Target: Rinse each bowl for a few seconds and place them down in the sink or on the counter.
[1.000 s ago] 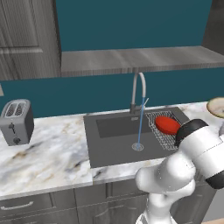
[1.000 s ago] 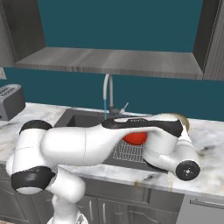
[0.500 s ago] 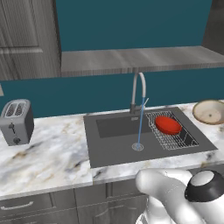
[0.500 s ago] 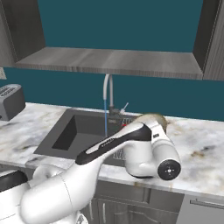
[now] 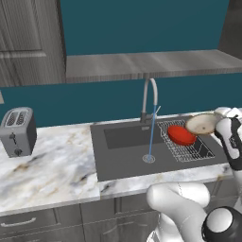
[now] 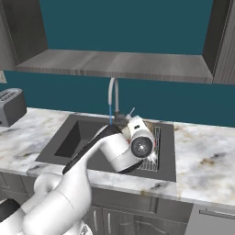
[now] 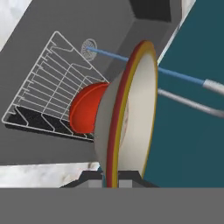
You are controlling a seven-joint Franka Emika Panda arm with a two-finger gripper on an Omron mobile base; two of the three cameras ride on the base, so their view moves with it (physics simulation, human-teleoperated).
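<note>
Tan bowl point(image 7: 131, 118) in gripper point(image 7: 110, 178), red bowl point(image 5: 181, 135) in wire basket point(image 5: 198, 150)

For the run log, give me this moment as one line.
jaws: shut on tan bowl | red bowl: in wire basket | faucet: running

**Where things sit around the sink**

In the left base view the sink point(image 5: 123, 158) lies mid-frame, sunk into the counter point(image 5: 52, 172). The faucet point(image 5: 150, 101) rises behind it. A wire basket point(image 5: 186, 144) sits in the sink's right part with one bowl point(image 5: 180, 134) in it. The other bowl point(image 5: 202, 124) hangs above the basket at right, at the gripper point(image 7: 111, 177). The toaster point(image 5: 18, 131) stands at far left; a shelf point(image 5: 146, 64) runs above.
</note>
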